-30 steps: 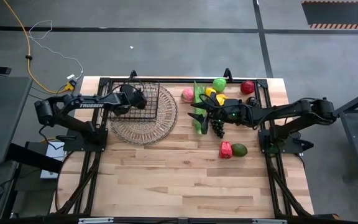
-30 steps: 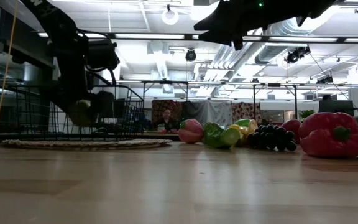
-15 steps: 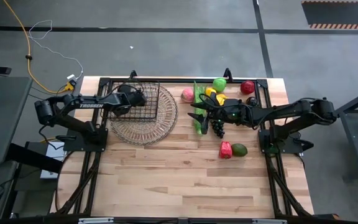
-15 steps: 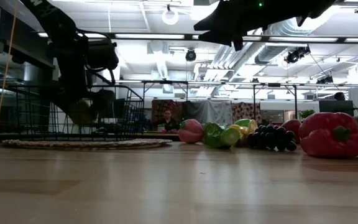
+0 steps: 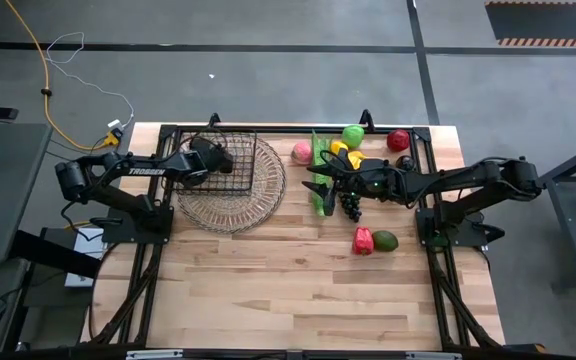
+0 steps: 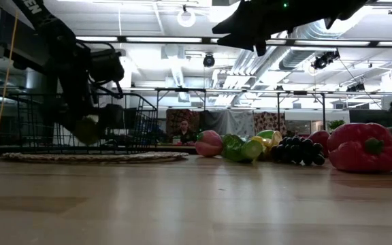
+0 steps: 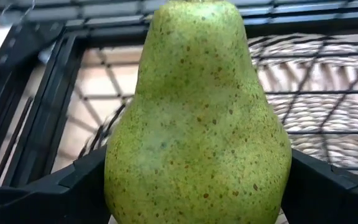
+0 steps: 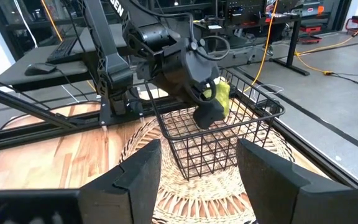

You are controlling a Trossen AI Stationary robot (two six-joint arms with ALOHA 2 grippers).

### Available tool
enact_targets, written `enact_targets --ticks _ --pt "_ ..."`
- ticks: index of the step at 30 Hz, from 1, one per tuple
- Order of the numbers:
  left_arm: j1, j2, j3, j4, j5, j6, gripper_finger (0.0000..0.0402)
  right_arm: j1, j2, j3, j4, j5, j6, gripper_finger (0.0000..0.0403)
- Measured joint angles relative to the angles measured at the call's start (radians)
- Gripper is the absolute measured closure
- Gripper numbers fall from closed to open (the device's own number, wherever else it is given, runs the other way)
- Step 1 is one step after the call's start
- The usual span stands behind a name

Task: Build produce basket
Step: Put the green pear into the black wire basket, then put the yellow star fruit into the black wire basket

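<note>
My left gripper (image 5: 216, 157) is shut on a speckled green pear (image 7: 197, 118) and reaches into the black wire basket (image 5: 236, 168), which stands on a round woven tray (image 5: 233, 205). In the low view the pear (image 6: 87, 129) hangs between the basket's walls (image 6: 131, 122). My right gripper (image 5: 320, 185) stands open and holds nothing, raised above the produce at the table's far right: a pink peach (image 5: 301, 152), a green apple (image 5: 353, 135), a red apple (image 5: 398, 139), dark grapes (image 5: 351, 206) and a long green stalk (image 5: 315, 150). My left gripper pinches the pear's wide lower body (image 7: 120, 180) between its two fingers (image 7: 67, 186), one on each side. The pear's narrow end points away from the wrist. The fingers slant down from the table's left side. The pear hangs clear above the basket's floor (image 8: 194, 163).
A red pepper (image 5: 363, 240) and an avocado (image 5: 385, 240) lie apart from the pile, nearer the table's front. Bare wooden tabletop (image 5: 288, 290) spreads over the near half. Black frame rails (image 5: 158, 180) run along both sides.
My left gripper has sunk a little and turned slightly, taking the pear lower inside the basket. Its hold on the pear stays the same.
</note>
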Motion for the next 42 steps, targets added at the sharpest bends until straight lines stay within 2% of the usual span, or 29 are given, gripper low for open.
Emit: enact_targets --ticks 4,10,28,35,42 --pt "0.0 0.0 0.0 0.039 0.0 0.062 0.0062 0.0 0.0 0.0 0.0 0.0 0.001 0.0203" --pt "0.0 0.0 0.0 0.036 -0.004 0.061 0.006 0.0 0.0 0.0 0.0 0.0 0.002 0.0203" --pt "0.0 0.03 0.0 0.044 -0.054 0.068 0.0007 0.0 0.0 0.0 0.0 0.0 0.002 0.0203" --pt "0.0 -0.025 0.057 0.044 0.006 0.222 0.0003 0.0 0.0 0.0 0.0 0.0 0.0 0.0203" --pt "-0.031 -0.165 0.189 -0.016 0.082 0.391 0.0002 0.0 0.0 0.0 0.0 0.0 -0.001 0.0203"
